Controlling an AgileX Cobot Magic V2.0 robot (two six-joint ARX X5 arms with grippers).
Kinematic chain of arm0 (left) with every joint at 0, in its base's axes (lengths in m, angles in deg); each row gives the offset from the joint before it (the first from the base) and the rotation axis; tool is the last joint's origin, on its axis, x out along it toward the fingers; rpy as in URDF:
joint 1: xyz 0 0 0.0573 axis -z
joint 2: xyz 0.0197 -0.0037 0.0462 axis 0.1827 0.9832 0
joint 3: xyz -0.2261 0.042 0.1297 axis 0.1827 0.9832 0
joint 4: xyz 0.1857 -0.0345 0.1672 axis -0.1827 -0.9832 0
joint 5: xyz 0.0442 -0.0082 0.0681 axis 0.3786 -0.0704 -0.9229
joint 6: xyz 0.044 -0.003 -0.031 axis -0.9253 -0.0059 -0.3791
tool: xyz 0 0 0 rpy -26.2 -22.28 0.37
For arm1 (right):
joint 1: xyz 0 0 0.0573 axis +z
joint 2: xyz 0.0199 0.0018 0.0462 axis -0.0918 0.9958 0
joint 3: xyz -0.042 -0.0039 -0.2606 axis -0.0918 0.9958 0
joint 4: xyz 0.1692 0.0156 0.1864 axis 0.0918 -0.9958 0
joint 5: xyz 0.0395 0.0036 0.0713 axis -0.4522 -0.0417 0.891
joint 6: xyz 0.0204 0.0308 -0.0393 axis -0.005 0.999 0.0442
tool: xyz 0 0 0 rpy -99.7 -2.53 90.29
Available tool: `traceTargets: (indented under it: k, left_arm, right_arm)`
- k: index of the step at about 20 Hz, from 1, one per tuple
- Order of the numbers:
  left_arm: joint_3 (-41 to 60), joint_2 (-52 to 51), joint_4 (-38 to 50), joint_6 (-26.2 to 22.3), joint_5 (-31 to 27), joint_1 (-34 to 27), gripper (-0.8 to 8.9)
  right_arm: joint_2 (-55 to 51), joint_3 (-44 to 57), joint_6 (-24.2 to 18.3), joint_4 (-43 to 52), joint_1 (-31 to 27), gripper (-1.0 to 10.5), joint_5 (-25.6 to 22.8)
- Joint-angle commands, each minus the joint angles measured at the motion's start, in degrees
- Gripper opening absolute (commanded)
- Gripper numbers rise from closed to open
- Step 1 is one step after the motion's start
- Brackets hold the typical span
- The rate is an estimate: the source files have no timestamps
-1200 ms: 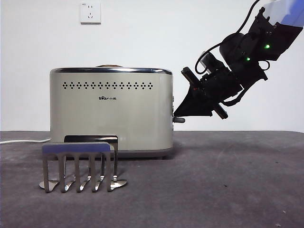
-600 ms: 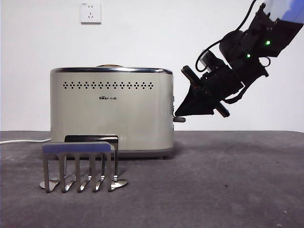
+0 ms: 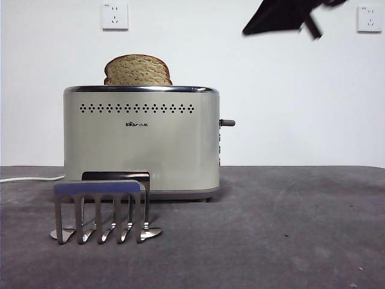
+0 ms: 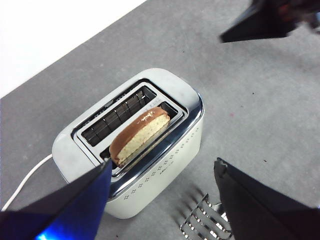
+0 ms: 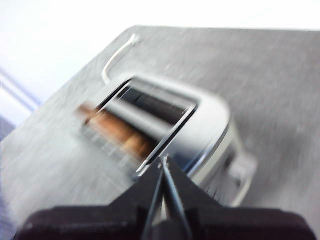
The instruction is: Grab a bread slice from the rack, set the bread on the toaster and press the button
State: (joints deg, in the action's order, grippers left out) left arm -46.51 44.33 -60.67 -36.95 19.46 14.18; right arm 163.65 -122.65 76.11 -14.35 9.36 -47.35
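1. Left claw [image 4: 162,164]: jaws spread wide, nothing between them. It hangs high above the toaster [image 4: 186,96], and its wrist camera looks down past both jaws onto the top slots. One jaw shows a blue glow.
2. Far left of the front frame: a white cable [image 3: 30,178] lies on the grey table [image 3: 289,229] and runs behind the toaster. A white wall socket [image 3: 114,16] sits in the upper left.
3. Lower left, front frame: the rack [image 3: 99,188] stands on the table just in front of the toaster, prongs upright. No slice is in it. The left wrist view shows it close beside the dotted side.
4. Left of centre: the slice of bread [image 3: 137,70] stands upright in the toaster, its rounded top and crust poking above the chrome rim. The left wrist view puts it in the slot nearer the dotted side and the rack.
5. Centre: the toaster body is upright, with the dot row and logo facing the front camera.
6. Right of the toaster: the button [image 3: 227,123] sticks out sideways from the narrow end, high on that end. Nothing touches it.
7. Upper right, front frame: right claw [image 3: 283,18], a dark tip at the top edge, well above and clear of the button. Its wrist view is motion-blurred, but the jaws meet tip to tip and grip nothing.
8. Far upper right: a second socket [image 3: 367,18] on the wall.
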Motion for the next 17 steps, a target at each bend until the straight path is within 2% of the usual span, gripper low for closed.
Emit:
traceTargets:
  k: [1, 8, 12, 15, 16, 17]
  left_arm:
    - [0.2, -0.02, -1.05, 0.35, 0.0, 0.02, 3.45]
    - [0.2, -0.02, -4.42, 0.33, 0.02, 0.02, 3.44]
    - [0.2, -0.02, -6.71, 0.33, 0.07, 0.02, 3.42]
    - [0.2, -0.02, -8.04, 0.33, 0.11, 0.02, 3.4]
    - [0.2, -0.02, -8.5, 0.33, 0.11, 0.02, 2.96]
    - [0.2, -0.02, -9.05, 0.24, 0.11, 0.02, 1.82]
  right_arm:
    - [-4.74, 0.44, -4.28, -10.78, 0.13, -0.1, 0.11]
    - [-12.94, 0.44, -11.26, -31.1, 0.13, -0.1, 0.09]
    - [-16.02, 0.44, -13.44, -37.55, 0.11, -0.1, 0.09]
    - [-17.2, 0.44, -13.46, -37.97, 0.11, -0.1, 0.11]
    - [-17.25, 0.44, -13.44, -37.97, 0.11, -0.1, 0.09]
    - [-17.25, 0.44, -13.44, -37.97, 0.11, -0.1, 0.09]
